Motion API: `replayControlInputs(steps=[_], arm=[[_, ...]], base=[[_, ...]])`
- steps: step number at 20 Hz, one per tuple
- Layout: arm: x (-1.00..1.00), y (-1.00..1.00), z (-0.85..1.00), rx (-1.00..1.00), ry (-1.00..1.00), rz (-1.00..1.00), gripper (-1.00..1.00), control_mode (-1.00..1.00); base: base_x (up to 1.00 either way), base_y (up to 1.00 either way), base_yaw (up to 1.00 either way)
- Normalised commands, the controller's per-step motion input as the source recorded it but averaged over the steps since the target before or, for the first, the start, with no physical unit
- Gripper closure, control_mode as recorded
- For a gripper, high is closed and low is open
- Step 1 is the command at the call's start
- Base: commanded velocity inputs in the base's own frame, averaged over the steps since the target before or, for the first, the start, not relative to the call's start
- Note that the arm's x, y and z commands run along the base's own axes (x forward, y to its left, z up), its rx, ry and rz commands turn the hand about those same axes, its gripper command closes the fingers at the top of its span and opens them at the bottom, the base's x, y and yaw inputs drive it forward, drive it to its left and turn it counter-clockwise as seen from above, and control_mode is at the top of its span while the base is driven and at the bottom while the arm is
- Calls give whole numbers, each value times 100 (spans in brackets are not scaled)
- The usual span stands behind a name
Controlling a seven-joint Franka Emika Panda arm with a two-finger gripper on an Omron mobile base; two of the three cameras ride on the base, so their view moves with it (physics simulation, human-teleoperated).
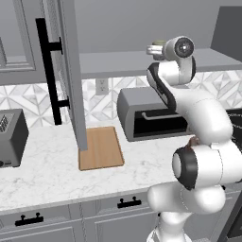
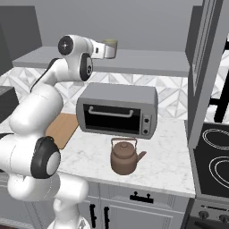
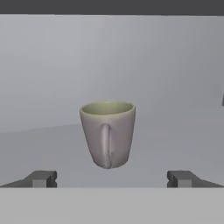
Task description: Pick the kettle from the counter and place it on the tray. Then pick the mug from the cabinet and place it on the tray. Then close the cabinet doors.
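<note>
Gripper (image 3: 112,178) jaws spread wide, nothing held, aimed at the mug (image 3: 107,133) upright on the cabinet shelf (image 3: 48,144), dead ahead at 12 o'clock in the hand view with its handle facing the camera. Kettle (image 2: 125,156) sits on the counter (image 2: 165,156), tray (image 1: 100,147) bare. For a clean grab: advance straight, straddle the body evenly, and clamp below the rim to avoid tipping.

On the long white marble-look counter (image 2: 170,152), the squat brown kettle (image 2: 125,157) stands before the grey toaster oven (image 2: 117,109), with the flat light-brown wooden tray (image 1: 100,147) to the oven's left. The small beige-grey mug (image 3: 107,133) stands upright on the grey upper cabinet's shelf (image 2: 147,62), above the oven, directly ahead of the two-finger gripper (image 3: 111,178).
</note>
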Motion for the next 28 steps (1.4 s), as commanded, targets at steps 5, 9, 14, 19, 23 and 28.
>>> replayControlInputs(steps=[5, 9, 14, 19, 23, 28], arm=[[26, -2, -5, 0, 1, 0, -100, -100], [25, 5, 0, 0, 0, 0, -100, -100], [23, 0, 0, 0, 0, 0, -100, -100], [25, 0, -2, 0, 0, 2, -100, -100], [22, 0, -1, 0, 0, 2, -100, -100], [8, -7, -1, 0, 0, 1, 100, -100]], base=[[0, 0, 0], [0, 0, 0], [0, 0, 0], [0, 0, 0], [0, 0, 0], [0, 0, 0]])
